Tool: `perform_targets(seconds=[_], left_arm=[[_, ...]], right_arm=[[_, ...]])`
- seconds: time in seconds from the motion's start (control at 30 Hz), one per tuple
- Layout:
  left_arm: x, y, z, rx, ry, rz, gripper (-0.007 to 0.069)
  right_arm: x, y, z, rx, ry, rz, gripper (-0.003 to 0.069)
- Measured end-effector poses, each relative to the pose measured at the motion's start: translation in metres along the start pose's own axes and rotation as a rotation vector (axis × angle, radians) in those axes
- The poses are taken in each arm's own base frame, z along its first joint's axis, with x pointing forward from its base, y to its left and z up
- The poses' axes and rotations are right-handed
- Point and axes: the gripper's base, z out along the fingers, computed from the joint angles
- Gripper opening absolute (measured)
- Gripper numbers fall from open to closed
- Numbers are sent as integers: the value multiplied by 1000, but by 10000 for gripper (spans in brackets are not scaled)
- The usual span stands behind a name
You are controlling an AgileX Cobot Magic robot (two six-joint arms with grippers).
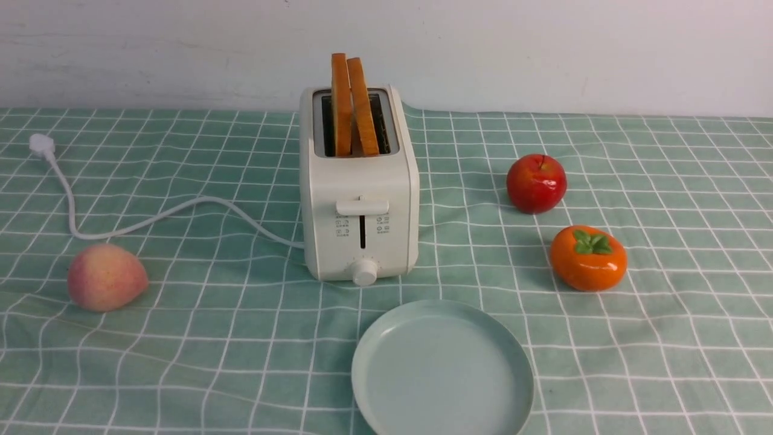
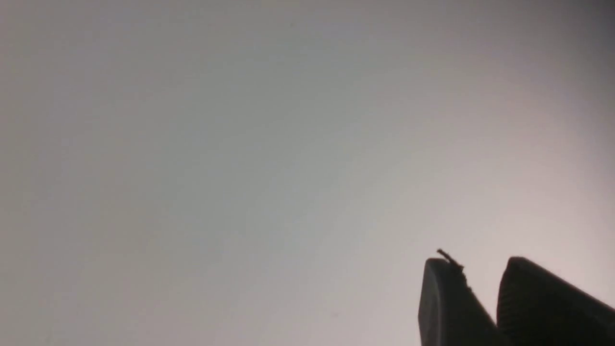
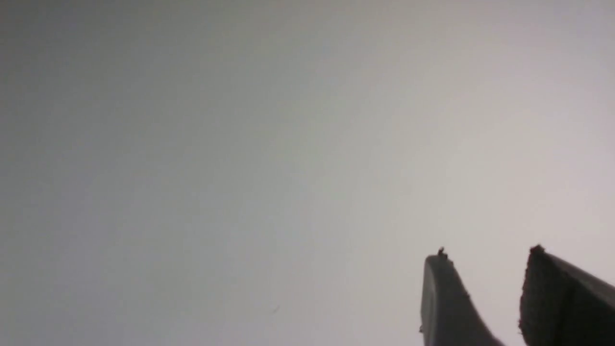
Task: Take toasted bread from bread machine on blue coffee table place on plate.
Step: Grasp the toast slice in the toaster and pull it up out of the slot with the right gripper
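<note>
**Toast up in the slots, plate bare, both claws out of the scene**

The bread machine [image 1: 359,199] stands mid-table [image 1: 199,362], lever and knob facing the robot. The toasted bread [image 1: 341,103], two slices on edge, sticks up out of its slots; the right slice leans slightly toward the left one. The plate [image 1: 442,371] lies just in front of the machine, a little to the right, with nothing on it. A white cord [image 1: 151,220] trails left to its plug [image 1: 41,145]. A peach [image 1: 106,277] sits near the left edge; a red apple [image 1: 536,183] and an orange persimmon [image 1: 587,258] sit to the right.

Neither arm shows in the front view. The left claw [image 2: 478,269] has its tips slightly parted against a blank grey backdrop, gripping nothing. The right claw [image 3: 485,262] is parted a bit wider, also bare.
</note>
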Motion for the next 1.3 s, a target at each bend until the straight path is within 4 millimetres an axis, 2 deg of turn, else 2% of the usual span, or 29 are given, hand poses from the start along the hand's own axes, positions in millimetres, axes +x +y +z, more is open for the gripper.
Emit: perform_targets(seconds=[0.07,0.13,0.17,0.2,0.23,0.27,0.3,0.47,0.6,0.67,0.7,0.73,0.83,0.87,0.97,1.0,1.17,1.3], left_arm=[[-8,-4,20,-67,110,-1,164],[0,2,39,-177,296,-1,165],[3,4,44,-208,348,-1,165],[5,5,45,-227,380,-1,165],[18,13,52,-304,516,9,167],[19,13,51,-311,528,10,167],[35,22,55,-383,661,31,170],[65,40,58,-514,939,79,176],[87,49,61,-577,1129,71,179],[96,48,64,-567,1173,6,181],[97,47,64,-562,1179,-8,181],[100,43,66,-540,1194,-67,182],[103,38,66,-507,1209,-118,183],[104,34,65,-480,1225,-129,185],[106,29,63,-452,1256,-129,187],[107,28,61,-446,1284,-125,190],[108,30,56,-471,1339,-91,197],[108,30,54,-480,1347,-79,198]], right_arm=[[-6,4,31,-12,135,-50,240],[2,3,61,-13,279,-121,240],[9,1,72,-12,335,-153,240],[10,1,75,-12,345,-158,240],[28,-4,94,-7,447,-174,240],[34,-6,98,-5,471,-173,240],[54,-11,114,-3,551,-155,240],[113,-9,150,-53,717,-7,240],[185,18,178,-205,1005,111,240],[212,38,191,-301,1126,118,242],[217,42,193,-317,1144,119,244],[237,56,203,-368,1190,110,250],[258,84,217,-455,1194,83,272],[272,104,225,-505,1178,69,295],[288,126,234,-552,1154,61,330],[301,140,241,-569,1129,59,358],[333,150,255,-549,1076,40,420],[341,150,261,-520,1027,43,432]])
